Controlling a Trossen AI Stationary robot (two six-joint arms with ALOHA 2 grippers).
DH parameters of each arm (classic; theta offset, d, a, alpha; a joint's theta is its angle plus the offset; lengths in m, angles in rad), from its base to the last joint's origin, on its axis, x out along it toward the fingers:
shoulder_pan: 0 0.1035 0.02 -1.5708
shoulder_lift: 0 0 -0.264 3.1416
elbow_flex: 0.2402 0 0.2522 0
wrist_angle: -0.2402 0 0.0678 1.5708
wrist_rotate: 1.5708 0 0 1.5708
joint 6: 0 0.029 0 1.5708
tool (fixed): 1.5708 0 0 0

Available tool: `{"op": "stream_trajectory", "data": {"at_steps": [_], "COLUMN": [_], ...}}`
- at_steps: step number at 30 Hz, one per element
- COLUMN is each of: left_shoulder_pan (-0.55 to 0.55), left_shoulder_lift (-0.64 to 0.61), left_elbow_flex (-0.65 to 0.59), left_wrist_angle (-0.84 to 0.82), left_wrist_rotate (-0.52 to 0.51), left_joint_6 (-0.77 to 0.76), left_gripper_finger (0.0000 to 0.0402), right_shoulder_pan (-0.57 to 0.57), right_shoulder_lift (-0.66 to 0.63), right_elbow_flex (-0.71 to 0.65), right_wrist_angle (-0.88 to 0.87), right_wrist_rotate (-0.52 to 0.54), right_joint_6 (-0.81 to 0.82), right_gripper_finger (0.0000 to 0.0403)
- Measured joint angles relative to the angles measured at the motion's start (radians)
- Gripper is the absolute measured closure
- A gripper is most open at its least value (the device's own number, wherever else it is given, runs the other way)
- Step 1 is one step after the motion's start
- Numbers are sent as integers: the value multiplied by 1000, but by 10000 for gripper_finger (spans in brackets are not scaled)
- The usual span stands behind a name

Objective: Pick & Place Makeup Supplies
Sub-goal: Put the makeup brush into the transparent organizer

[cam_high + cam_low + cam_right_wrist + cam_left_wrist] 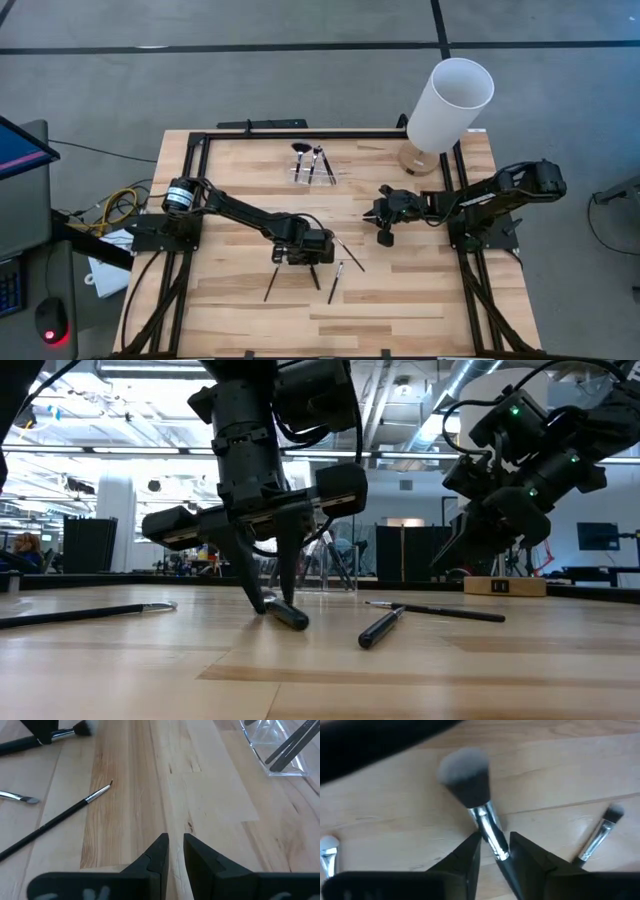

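Worktop (420, 300) carries a tall white cylinder (449, 104) at its far right corner, clear holder (318, 172) with a few brushes near far edge; Left gripper (303, 258) down at mid-worktop, fingers pinching the fluffy-headed brush (470, 785) by its metal ferrule, brush still on the wood: pick step, judged. Next calls for a clean lift, then carry to holder. Right gripper (385, 222) waits right of centre, fingers nearly closed on nothing. Loose slim brushes (349, 255) lie beside the left gripper

A grey floor (300, 90) crossed by dark lines was seen; exposed ceiling ducts (480, 375) were lit brightly.
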Motion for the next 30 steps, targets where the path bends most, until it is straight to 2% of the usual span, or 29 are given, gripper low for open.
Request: {"op": "stream_trajectory", "data": {"at_steps": [8, 19, 26, 30], "left_shoulder_pan": [27, 68, 79, 80], "left_shoulder_lift": [0, -11, -106, -188], "left_elbow_flex": [0, -3, -5, -5], "left_wrist_angle": [-18, -61, -67, -67], "left_wrist_rotate": [15, 23, -135, -300], "left_joint_6": [54, 194, 319, 419], "left_gripper_finger": [344, 347, 348, 348], "right_shoulder_pan": [0, 0, 0, 0], "right_shoulder_lift": [0, 0, 0, 0], "right_elbow_flex": [0, 0, 0, 0], "right_wrist_angle": [0, -9, -11, -11], "right_wrist_rotate": [0, 0, 0, 0], "right_joint_6": [-1, -19, -19, -19], "right_gripper_finger": [352, 352, 352, 352]}}
